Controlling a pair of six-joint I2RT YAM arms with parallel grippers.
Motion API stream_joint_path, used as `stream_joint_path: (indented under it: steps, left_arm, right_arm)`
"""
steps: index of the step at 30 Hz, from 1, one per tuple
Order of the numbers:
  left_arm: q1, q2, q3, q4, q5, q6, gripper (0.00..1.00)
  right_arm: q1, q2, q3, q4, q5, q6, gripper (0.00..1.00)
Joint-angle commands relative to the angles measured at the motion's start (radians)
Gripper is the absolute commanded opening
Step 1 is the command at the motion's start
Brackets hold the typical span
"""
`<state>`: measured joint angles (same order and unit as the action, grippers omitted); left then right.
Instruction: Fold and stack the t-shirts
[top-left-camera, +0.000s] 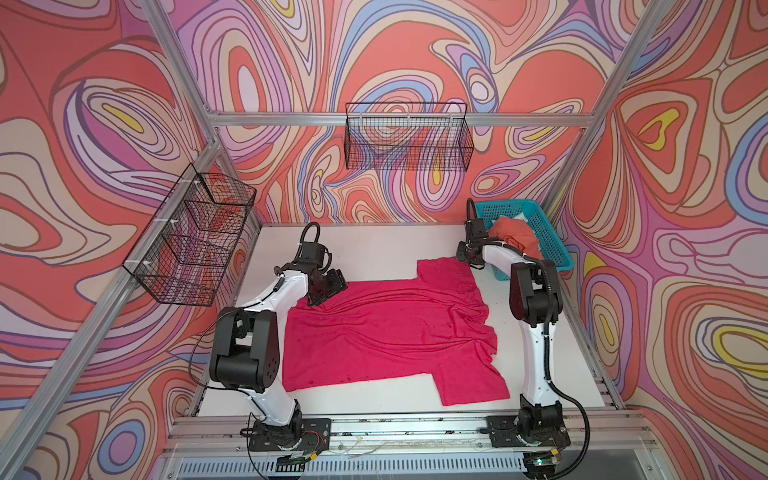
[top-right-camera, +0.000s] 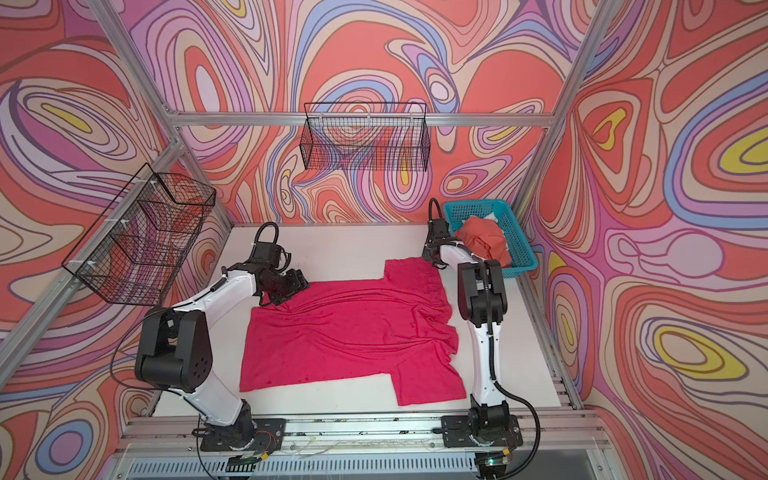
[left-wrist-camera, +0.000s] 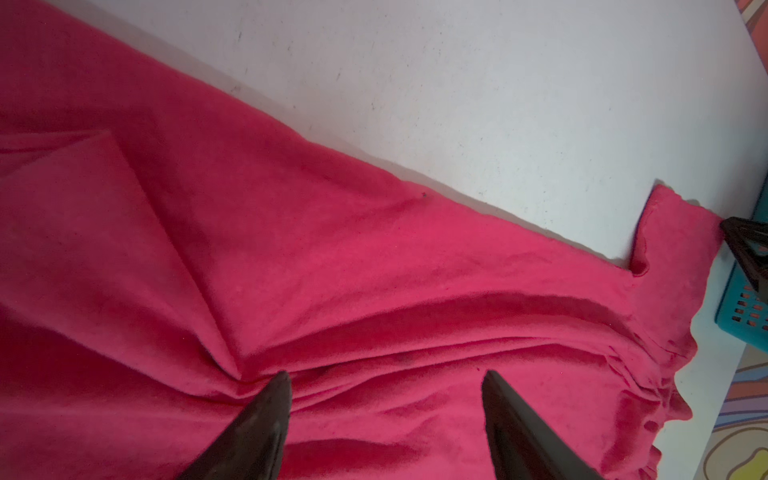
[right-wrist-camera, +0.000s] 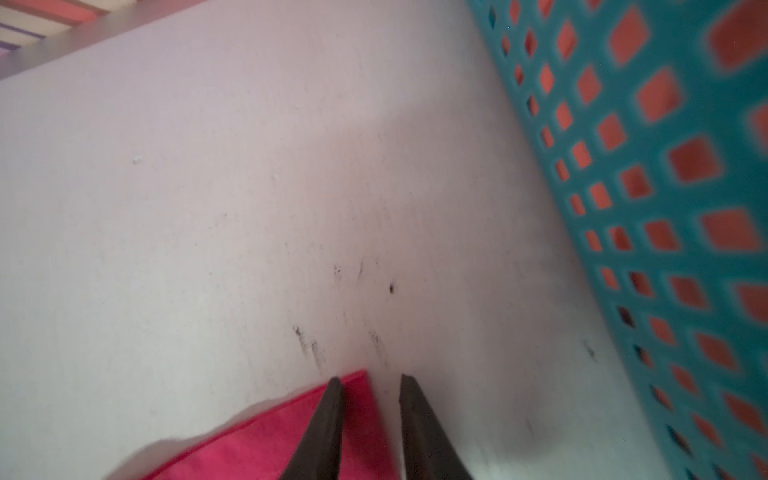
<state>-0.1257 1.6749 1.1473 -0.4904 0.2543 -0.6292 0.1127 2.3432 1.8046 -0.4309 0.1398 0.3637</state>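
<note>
Swirl-patterned walls (top-left-camera: 104, 124) closed in a white surface (top-left-camera: 374, 245), most of it covered by the magenta t-shirt (top-left-camera: 395, 332). The right fingers (right-wrist-camera: 328, 415) stood only a narrow gap apart, astride the outer corner of the shirt's upper sleeve (top-left-camera: 444, 270). In the right wrist view one finger lay over the cloth and its mate over bare surface just beside the edge. White showed between them, so nothing appeared to be clamped. The left fingers (left-wrist-camera: 266, 415) were spread wide above a ridge of wrinkles and held nothing; whether their tips touched the cloth could not be told. Outward from both, the shirt lay open and mostly flat. Its long axis ran left to right across both top views, with the hem toward the left of the frame and the sleeves toward the right. The left fingers sat at its upper-left corner and the right fingers at the upper-right sleeve, so each arm was nearest its own end of the upper edge. The coming move probably turned on that edge: with both ends gripped, it could be carried toward the lower part of the frame, folding the shirt along its length. The orange t-shirt (top-left-camera: 515, 237) lay heaped in the teal basket (top-left-camera: 550, 239) at the upper right of the surface, just beside the right arm and not yet folded.
</note>
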Motion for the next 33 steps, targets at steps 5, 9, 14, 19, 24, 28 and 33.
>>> stream_joint_path:
  steps: [5, 9, 14, 19, 24, 28, 33]
  left_arm:
    - [-0.003, -0.03, -0.008, -0.029, -0.003, -0.004, 0.75]
    - [-0.003, -0.037, -0.007, -0.033, -0.007, -0.004, 0.75]
    - [0.0, -0.04, 0.004, -0.046, -0.044, 0.008, 0.75]
    - [0.066, -0.026, 0.045, -0.058, -0.087, 0.035, 0.75]
    - [0.156, 0.035, 0.124, -0.073, -0.155, 0.074, 0.74]
    - [0.213, 0.106, 0.18, -0.079, -0.185, 0.082, 0.72]
    - [0.242, 0.169, 0.221, -0.046, -0.189, 0.096, 0.7]
  right_arm:
    - [0.0, 0.044, 0.031, -0.009, -0.018, 0.002, 0.08]
    - [0.0, 0.05, 0.044, -0.019, -0.029, 0.0, 0.0]
    - [0.001, 0.026, 0.044, -0.01, -0.035, 0.0, 0.0]
    - [0.001, -0.087, -0.003, 0.027, -0.033, -0.003, 0.0]
    - [0.001, -0.257, -0.092, 0.044, -0.029, -0.003, 0.0]
    - [0.001, -0.398, -0.2, 0.055, -0.01, 0.003, 0.0]
    - [0.0, -0.569, -0.33, 0.061, 0.021, 0.011, 0.0]
